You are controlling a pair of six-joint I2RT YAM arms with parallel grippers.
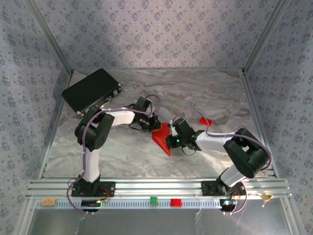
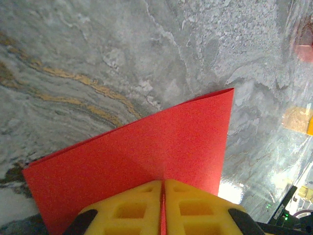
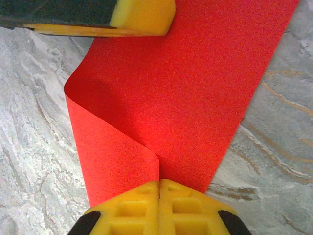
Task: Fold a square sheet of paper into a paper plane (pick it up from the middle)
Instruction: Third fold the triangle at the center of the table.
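Where the table [image 1: 122, 156] is viewed from above, a grey marbled surface with pale and ochre veins is presented. It is enclosed on three sides by walls [image 1: 161, 34] papered in a small floral print, with metal posts at the corners. A black box [image 1: 91, 89] is laid flat at the far left. A slotted rail [image 1: 146, 187] is fitted along the near edge, and a green block [image 1: 153, 199] and a red block [image 1: 175, 202] are set near each other on its front strip.

The sheet [image 1: 162, 138] is located at the centre of the table, between the two grippers. From above it is seen as a wedge: the broad edge is turned to the far side, the tip is pointed at the near edge, and the long axis is run far-to-near, leaning slightly right. Whether it is lifted clear of the surface cannot be told.

The left gripper [image 2: 163, 185] is closed, its yellow pads pressed together with the sheet's edge pinched between them. The right gripper [image 3: 159, 185] is likewise clamped on the opposite edge, where one side of the sheet is curled over in a soft, uncreased loop.
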